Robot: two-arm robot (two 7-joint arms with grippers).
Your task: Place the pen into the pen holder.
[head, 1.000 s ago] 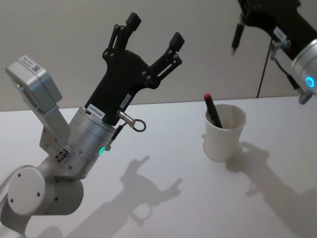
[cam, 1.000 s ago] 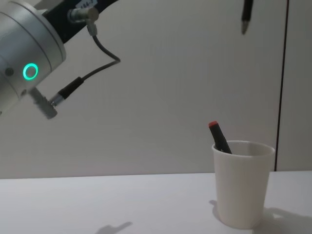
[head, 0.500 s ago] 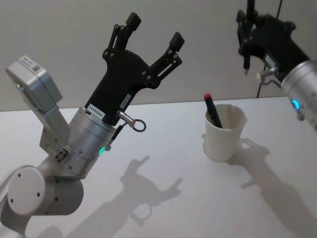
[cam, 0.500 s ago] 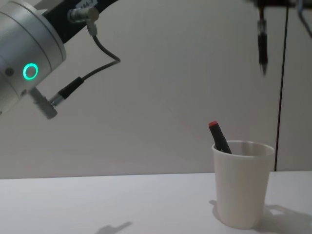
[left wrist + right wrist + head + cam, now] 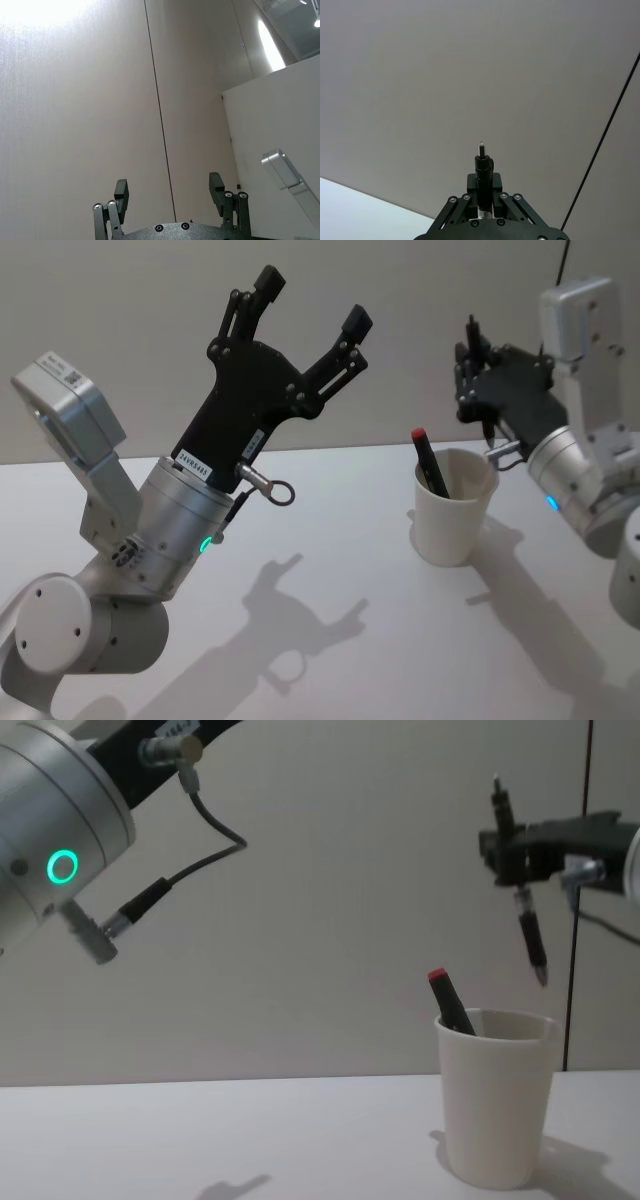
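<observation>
Pen [image 5: 531,942] hangs in the air, a slim black stick nearly upright with its tip pointing down, just above the far right part of the rim of the pen holder [image 5: 497,1105]. The tip is not yet inside. In the right wrist view the pen's [image 5: 483,182] upper end stands up from between the fingers.

The pen holder [image 5: 455,508] is a plain white paper cup with a rolled rim, standing upright on the worktop [image 5: 350,570] toward the robot's right. A second pen with a red cap [image 5: 430,462] already leans inside it, its red end sticking up past the rim on the left side.

The right claw [image 5: 514,860] reaches in from the right, above the cup, and is closed tight on the pen's upper part. In the head view the right claw [image 5: 478,390] sits just behind and above the cup.

The left claw [image 5: 310,302] is held up high on the robot's left, well apart from the cup, pointing upward. Its two black fingers are spread wide and hold nothing. The left wrist view shows the same spread fingertips [image 5: 121,192] against the wall.

The worktop is smooth and white, with soft shadows of both arms on it. Behind it rises a plain pale wall [image 5: 330,920] with a thin dark vertical seam [image 5: 578,970].
</observation>
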